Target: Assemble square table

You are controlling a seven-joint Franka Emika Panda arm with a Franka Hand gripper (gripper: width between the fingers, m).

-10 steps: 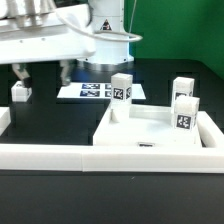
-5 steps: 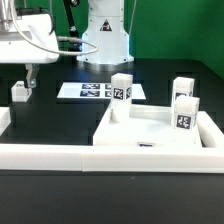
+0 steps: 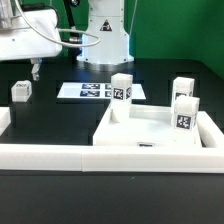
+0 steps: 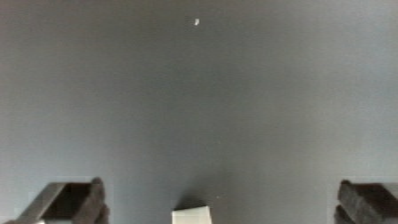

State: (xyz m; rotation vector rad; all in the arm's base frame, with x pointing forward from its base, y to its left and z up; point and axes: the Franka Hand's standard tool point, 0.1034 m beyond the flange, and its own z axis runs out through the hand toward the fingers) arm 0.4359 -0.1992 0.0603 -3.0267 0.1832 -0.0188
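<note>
Black surface with a green backdrop in the exterior view: the tabletop (image 3: 150, 128) sits toward that view's right with three legs (image 3: 121, 93) standing upright in its corners. The fourth leg (image 3: 20, 91) lies alone, well off to the left, long axis horizontal, near the gripper (image 3: 35, 71). Probably light, rigid, smooth plastic, so I'd pinch its flat sides. Wrist view: jaws spread wide, holding nothing, bare surface (image 4: 196, 100) below.

Robotics lab: black table (image 3: 60, 125), green backdrop (image 3: 175, 30), marker board (image 3: 92, 91), white robot arm (image 3: 105, 35)
</note>
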